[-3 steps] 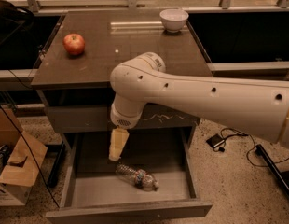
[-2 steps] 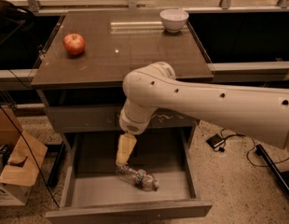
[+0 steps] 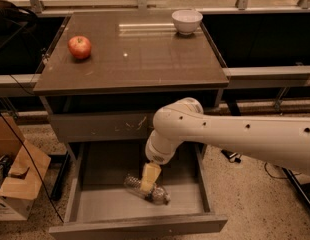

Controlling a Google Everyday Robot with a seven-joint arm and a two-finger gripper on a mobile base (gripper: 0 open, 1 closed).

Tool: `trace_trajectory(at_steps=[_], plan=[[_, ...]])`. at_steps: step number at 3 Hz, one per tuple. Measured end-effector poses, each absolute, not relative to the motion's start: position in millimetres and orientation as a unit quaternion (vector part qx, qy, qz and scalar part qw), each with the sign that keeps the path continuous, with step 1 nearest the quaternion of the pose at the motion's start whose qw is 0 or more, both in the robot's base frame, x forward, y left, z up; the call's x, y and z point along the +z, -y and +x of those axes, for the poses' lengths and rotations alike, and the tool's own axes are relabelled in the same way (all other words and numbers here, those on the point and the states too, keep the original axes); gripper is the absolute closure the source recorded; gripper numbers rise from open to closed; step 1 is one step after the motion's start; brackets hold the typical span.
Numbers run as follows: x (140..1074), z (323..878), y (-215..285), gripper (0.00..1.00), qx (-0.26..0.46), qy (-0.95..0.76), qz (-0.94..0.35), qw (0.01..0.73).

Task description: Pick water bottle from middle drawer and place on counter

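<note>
One water bottle (image 3: 159,195) lies flat beneath the gripper (image 3: 150,178); grip state cannot be told.

Stretched in from the right edge as one thick white arm (image 3: 255,139), rising slightly toward the left. Ended in a big rounded joint (image 3: 177,119), then turned sharply and dropped straight down through a short round wrist (image 3: 159,153). Hung the pale yellowish gripper (image 3: 150,176) just below that wrist, pointed downward, tilted a touch to the left. Sat low inside the open middle drawer (image 3: 95,204), tip right at the water bottle (image 3: 159,195), crossing over its middle. Looked like contact there, but could not be called for certain.
</note>
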State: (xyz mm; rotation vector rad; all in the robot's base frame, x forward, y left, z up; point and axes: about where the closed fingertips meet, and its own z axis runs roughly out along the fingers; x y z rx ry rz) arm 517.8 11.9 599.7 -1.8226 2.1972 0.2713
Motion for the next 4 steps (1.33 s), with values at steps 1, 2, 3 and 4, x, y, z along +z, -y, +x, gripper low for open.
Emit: trace_trajectory(at_steps=[1, 2, 3, 4], plan=[[596, 520, -14, 0.00, 0.096, -0.759, -0.628, 0.143], [590, 520, -14, 0.00, 0.106, -0.755, -0.633, 0.135], [557, 520, -16, 0.00, 0.159, -0.764, -0.608, 0.145], [499, 517, -24, 0.00, 0.213, -0.775, -0.574, 0.155]])
